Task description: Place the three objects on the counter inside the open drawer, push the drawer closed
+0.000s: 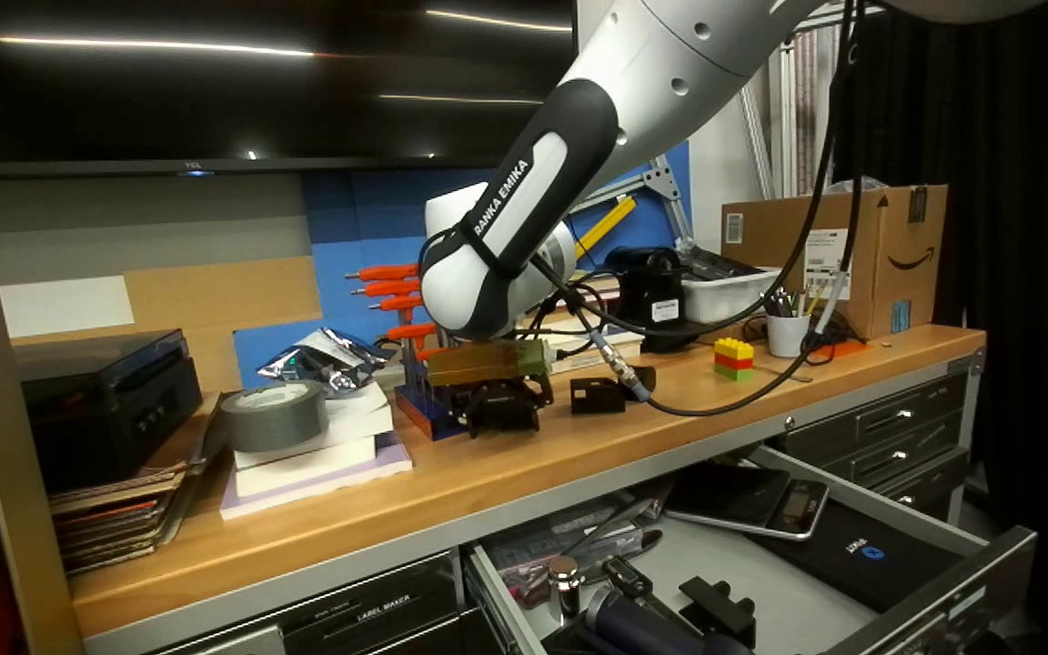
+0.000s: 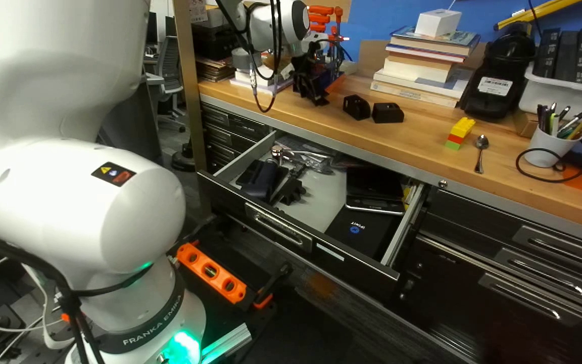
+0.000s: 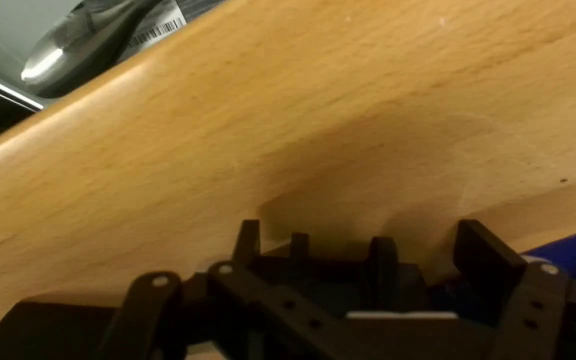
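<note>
Black block (image 2: 356,107): on bench (image 2: 422,139), behind front edge, above open drawer (image 2: 321,202). Jaws: parted, near it; dark shape (image 3: 340,285) between, unidentified. Advised: centre block, close squarely, lift clear.

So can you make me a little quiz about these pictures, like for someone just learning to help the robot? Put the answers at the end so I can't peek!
1. Pick one. What colour is the very top of the toy bricks?
A) red
B) green
C) yellow

2. True or false? The drawer is open and has things inside it.

3. Fill the gap. On the counter, a shiny ____ lies between the toy bricks and the pen cup.

Key
1. C, yellow
2. True
3. spoon
</note>
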Controlling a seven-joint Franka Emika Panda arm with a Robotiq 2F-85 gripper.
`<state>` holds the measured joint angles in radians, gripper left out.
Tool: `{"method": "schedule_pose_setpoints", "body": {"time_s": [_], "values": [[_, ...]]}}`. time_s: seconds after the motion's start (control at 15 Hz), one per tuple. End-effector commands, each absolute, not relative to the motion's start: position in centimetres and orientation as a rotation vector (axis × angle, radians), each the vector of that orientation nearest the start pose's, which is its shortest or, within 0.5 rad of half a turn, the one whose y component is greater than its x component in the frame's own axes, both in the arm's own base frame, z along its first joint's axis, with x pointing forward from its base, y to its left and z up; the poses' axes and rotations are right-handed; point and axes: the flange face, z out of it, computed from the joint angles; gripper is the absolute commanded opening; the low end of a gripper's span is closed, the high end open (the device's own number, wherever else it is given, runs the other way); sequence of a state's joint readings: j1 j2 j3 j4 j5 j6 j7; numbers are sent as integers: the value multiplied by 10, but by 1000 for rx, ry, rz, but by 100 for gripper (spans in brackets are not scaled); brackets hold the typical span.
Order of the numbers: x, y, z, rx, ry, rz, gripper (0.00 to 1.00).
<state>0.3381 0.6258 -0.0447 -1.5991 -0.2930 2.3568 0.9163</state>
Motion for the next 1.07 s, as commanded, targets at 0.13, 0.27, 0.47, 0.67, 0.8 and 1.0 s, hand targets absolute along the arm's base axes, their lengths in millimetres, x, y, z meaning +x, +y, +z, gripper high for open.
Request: {"method": "schedule_pose_setpoints", "body": {"time_s": [0.13, 0.27, 0.47, 0.67, 0.8, 1.0], "values": [[698, 205, 281, -3133, 710, -432, 100], [697, 204, 281, -3141, 708, -420, 100], [695, 203, 280, -3147, 706, -394, 74], [694, 207, 282, -3147, 700, -379, 53], [694, 207, 282, -3155, 703, -370, 38], [694, 205, 283, -3163, 713, -362, 28]]}}
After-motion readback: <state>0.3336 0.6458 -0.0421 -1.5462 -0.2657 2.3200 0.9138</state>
